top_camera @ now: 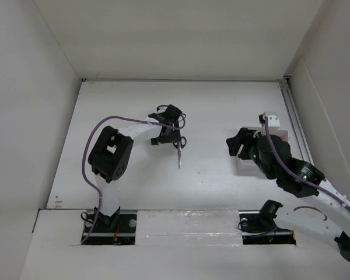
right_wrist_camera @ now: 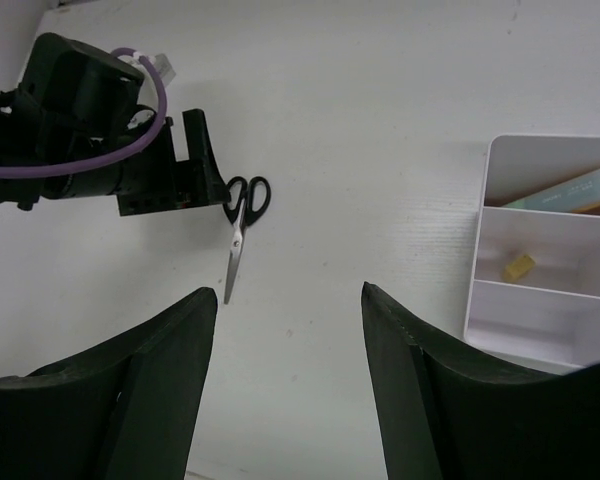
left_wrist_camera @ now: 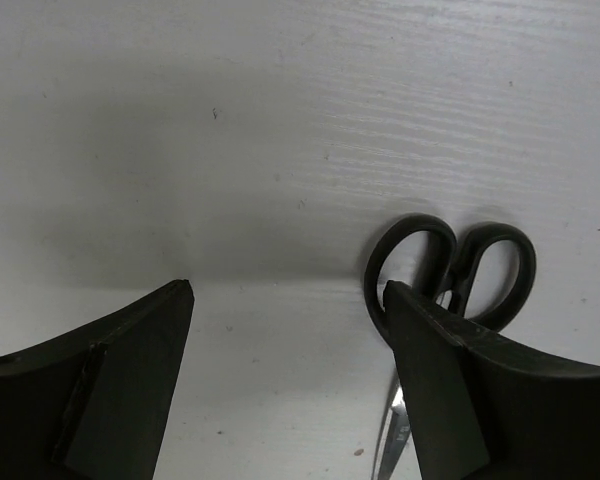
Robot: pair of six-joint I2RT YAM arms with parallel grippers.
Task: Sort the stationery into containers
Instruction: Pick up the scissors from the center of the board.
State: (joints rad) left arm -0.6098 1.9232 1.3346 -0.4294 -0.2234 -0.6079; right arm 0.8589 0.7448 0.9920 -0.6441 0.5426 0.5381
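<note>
The black-handled steel scissors (right_wrist_camera: 236,240) lay flat on the white surface (top_camera: 221,105), blades toward 6 o'clock, beside the wide-open left gripper (left_wrist_camera: 287,290). They looked light, stiff and slippery, probably best pinched near the pivot. The right gripper (right_wrist_camera: 288,292) also gaped.

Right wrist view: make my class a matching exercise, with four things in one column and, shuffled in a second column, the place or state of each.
Things
1. scissors
2. yellow eraser
3. left gripper
4. right gripper

Places or states
A. open, over the table between the scissors and the white bin
B. in the middle compartment of the white bin
C. flat on the table, blades shut
D. open, one finger beside the scissor handles

Pairs: 1-C, 2-B, 3-D, 4-A
</note>
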